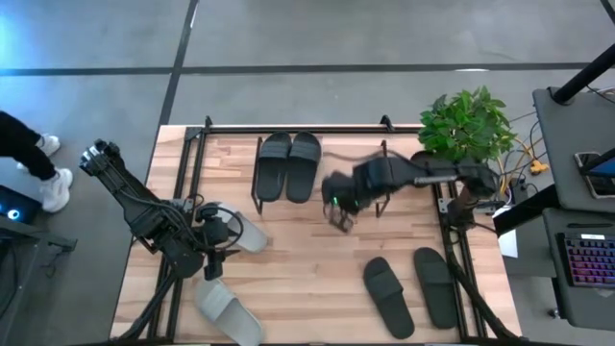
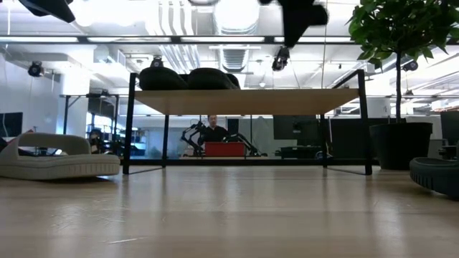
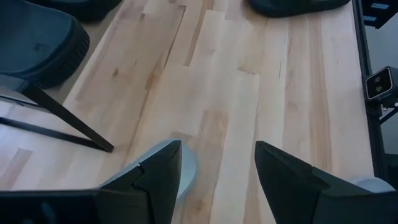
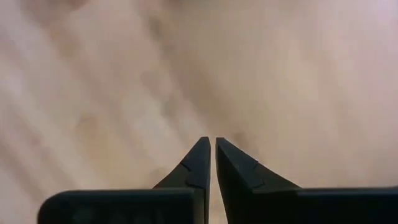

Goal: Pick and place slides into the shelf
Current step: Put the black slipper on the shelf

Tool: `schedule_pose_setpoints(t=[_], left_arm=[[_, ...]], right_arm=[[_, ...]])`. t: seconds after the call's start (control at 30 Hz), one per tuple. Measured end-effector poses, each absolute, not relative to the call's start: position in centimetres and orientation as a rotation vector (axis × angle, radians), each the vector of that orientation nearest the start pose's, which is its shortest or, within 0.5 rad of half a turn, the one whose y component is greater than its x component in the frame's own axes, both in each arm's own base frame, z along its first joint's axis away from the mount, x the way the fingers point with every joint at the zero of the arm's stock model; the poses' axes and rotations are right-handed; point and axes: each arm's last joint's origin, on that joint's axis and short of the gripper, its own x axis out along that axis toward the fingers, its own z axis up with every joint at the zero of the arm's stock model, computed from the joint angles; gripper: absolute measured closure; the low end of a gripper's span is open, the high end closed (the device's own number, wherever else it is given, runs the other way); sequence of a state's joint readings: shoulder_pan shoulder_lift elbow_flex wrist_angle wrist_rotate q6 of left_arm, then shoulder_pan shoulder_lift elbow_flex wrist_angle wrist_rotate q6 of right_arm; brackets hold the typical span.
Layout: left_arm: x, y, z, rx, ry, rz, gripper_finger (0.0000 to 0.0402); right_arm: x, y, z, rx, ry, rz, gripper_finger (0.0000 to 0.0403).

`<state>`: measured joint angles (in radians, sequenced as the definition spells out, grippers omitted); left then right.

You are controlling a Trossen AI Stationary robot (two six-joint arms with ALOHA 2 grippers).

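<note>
Black slides pair (image 1: 288, 165) on shelf (image 1: 226, 144), right hand (image 1: 339, 217) closed empty

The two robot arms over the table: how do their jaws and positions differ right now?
The left gripper has its jaws partly open; the right gripper has its jaws nearly touching, holding nothing. The left gripper sits beside a light grey slide at the table's left side; the right gripper hangs over the shelf near the middle, beside the dark pair on the top board. Both arms are dark.
</note>
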<state>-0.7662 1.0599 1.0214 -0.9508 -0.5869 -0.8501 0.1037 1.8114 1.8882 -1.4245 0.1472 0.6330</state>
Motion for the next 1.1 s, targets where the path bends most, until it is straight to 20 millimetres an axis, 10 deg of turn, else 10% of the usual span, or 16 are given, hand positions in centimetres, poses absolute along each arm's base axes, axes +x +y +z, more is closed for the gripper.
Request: schedule_pose_setpoints(t=[0.37, 0.6, 1.1], left_arm=[[14.7, -11.9, 30.7, -0.054, 0.755, 0.133, 0.0212], [14.6, -11.8, 30.8, -0.029, 0.754, 0.121, 0.0212], [14.6, -11.7, 30.8, -0.039, 0.753, 0.123, 0.0212]], right_arm=[[30.3, 17.0, 34.1, 0.366, 1.227, -0.394, 0.0385], [27.6, 24.6, 30.7, 0.415, 1.28, -0.458, 0.0337], [25.6, 31.8, 21.6, 0.053, 1.499, -0.498, 0.023]])
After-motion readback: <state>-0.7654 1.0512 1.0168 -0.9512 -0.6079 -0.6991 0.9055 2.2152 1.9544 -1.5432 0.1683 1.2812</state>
